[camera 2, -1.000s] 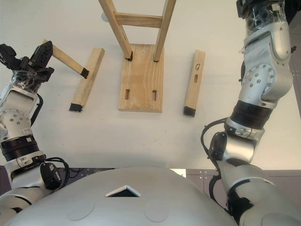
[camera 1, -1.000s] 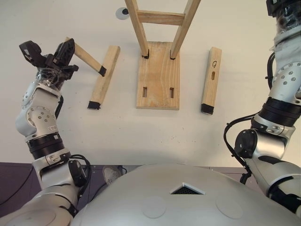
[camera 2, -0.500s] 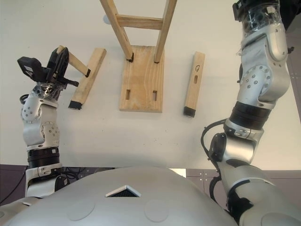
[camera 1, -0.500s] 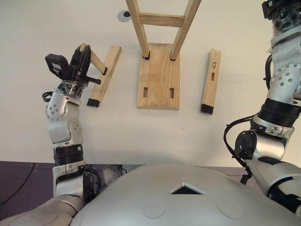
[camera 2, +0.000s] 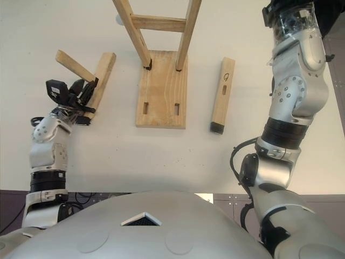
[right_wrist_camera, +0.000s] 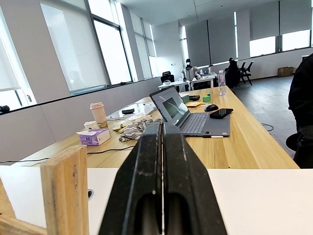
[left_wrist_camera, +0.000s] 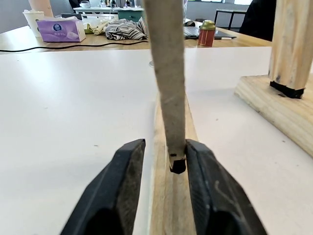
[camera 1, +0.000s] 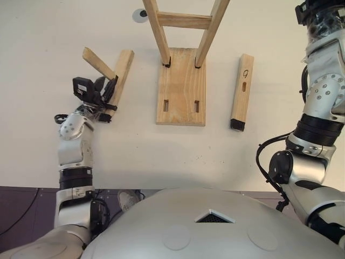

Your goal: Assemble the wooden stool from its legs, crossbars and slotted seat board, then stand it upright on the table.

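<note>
An open-plan office: long wooden desks (right_wrist_camera: 254,147), an open laptop (right_wrist_camera: 188,115), a tissue box (right_wrist_camera: 93,137), tall windows (right_wrist_camera: 110,49).

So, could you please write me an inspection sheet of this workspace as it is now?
Surface: white table.
Job's things: seat board lying flat, standing frame of two legs in its slots; loose leg on its right; left leg with tilted crossbar.
Clutter: round disc set in the table.
Grippers: left gripper open around the tilted crossbar's foot; right gripper shut, empty.
Cables: black cable on the wooden desk behind.
Surroundings: office; laptop, tissue box.
</note>
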Robot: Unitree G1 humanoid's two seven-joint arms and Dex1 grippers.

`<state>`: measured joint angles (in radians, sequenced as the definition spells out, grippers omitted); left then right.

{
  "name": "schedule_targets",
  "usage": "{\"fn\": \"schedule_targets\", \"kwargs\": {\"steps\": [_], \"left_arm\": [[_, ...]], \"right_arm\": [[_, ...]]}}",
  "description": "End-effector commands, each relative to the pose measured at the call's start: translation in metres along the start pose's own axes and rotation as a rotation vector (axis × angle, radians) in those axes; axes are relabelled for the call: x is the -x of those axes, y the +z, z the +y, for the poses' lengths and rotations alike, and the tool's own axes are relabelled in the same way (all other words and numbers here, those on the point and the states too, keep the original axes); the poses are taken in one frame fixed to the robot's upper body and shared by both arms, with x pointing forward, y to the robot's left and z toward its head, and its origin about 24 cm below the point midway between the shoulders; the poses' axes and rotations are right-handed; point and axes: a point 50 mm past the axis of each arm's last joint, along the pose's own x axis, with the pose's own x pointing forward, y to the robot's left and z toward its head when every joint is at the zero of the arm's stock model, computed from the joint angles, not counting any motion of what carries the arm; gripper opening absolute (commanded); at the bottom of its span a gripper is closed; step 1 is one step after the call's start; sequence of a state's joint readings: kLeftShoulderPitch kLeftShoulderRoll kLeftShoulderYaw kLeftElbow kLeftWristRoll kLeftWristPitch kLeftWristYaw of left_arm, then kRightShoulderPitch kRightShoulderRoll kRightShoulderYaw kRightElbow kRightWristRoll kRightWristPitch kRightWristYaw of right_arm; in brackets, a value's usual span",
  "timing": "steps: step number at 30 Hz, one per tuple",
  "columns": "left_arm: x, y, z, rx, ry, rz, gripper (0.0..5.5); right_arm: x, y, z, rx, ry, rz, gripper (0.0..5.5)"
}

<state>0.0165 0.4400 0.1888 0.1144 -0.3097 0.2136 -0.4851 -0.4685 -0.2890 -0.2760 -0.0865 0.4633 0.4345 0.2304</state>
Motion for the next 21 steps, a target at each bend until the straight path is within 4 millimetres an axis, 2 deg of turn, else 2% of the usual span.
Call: {"fn": "schedule_targets", "kwargs": {"steps": [1,5,10,13,16,21], "left_arm": [[0.005,0.042,0.011,-0.075,-0.102,0.207,2.07],[0.017,0.062,0.010,-0.057,-0.178,0.416,2.66],[0.026,0.051,0.012,-0.059,-0.152,0.563,3.27],[0.029,0.031,0.016,-0.052,-0.151,0.634,3.27],[0.032,0.008,0.011,-0.036,-0.188,0.660,3.27],[0.030,0.003,0.013,-0.003,-0.182,0.606,2.54]], "right_arm": [[0.002,0.006,-0.002,0.031,-0.022,-0.008,0.00],[0.002,0.004,-0.003,0.032,-0.039,-0.004,0.00],[0.005,-0.001,-0.003,0.023,-0.052,0.009,0.00],[0.006,-0.002,-0.004,0.023,-0.057,0.014,0.00],[0.005,-0.002,-0.004,0.023,-0.052,0.018,0.00],[0.003,-0.004,-0.003,0.028,-0.041,0.028,0.00]]}}
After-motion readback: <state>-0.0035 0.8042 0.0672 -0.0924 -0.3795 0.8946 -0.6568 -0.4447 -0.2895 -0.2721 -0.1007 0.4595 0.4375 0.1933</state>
